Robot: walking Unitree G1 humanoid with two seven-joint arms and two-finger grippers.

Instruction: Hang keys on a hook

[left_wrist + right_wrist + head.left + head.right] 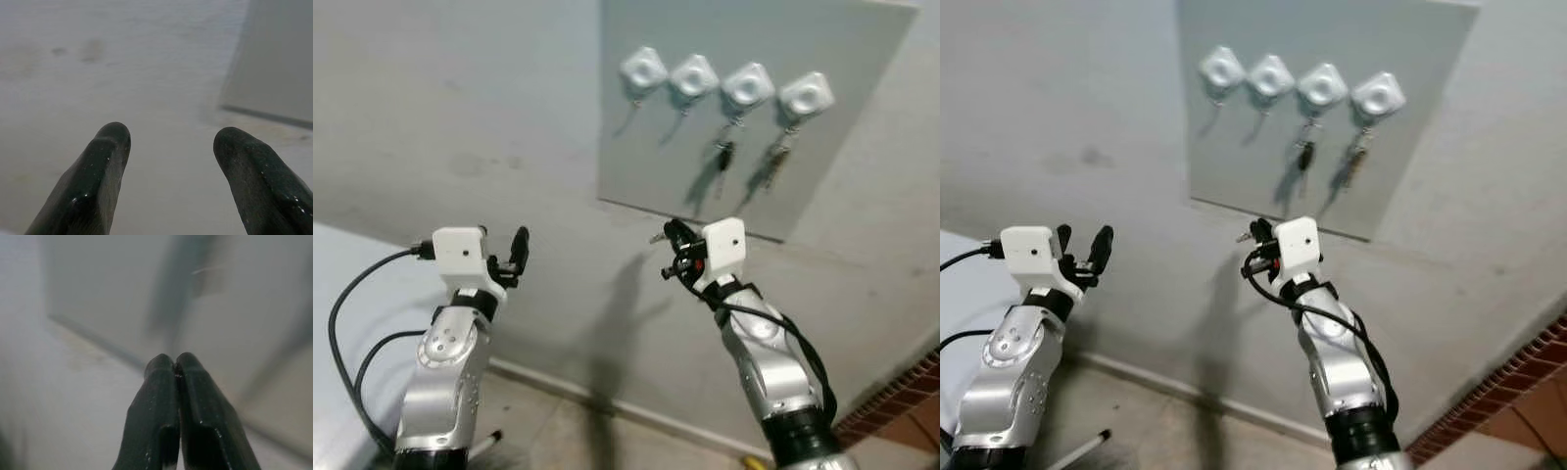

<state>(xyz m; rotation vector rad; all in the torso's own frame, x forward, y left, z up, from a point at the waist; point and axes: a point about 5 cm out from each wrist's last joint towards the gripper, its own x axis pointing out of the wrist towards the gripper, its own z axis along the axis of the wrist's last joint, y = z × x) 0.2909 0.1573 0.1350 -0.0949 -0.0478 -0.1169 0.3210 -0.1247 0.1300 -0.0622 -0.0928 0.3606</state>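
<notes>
**Right pincer raised below the hook board, fingers pressed together; two hooks already carry keys**

Nearest: both arms are lifted in front of a pale grey wall. The left pincer (pixel 514 257) is held out to the left, well apart from the board, with its fingers (pixel 105 161) spread and nothing between them. Judgement: it is parked clear so it does not obstruct the working arm.

The right pincer (pixel 674 240) sits just below the lower edge of the board (pixel 636 147), pointing up and towards it. In the right wrist view its fingers (pixel 161 396) are pressed tip to tip. A small pale sliver projects from the tips in the head views; whether this is a key or ring I cannot tell. No key can be made out between the fingers in the wrist view.

Farther: the board is fixed flat on the wall and carries four white hooks (pixel 644 70) in a slightly descending row. Contents, left to right:
- first hook: bare, shadow only
- second hook (pixel 693 75): bare
- third hook (pixel 747 86): dark keys (pixel 725 155) hanging below it
- fourth hook (pixel 806 96): a second bunch of keys (pixel 776 157) hanging

Judgement: the keys hang freely under their own weight. If the right pincer does hold a key, the two bare hooks are the candidates, and the second is nearer its line of reach. Floor and skirting visible below the arms.
</notes>
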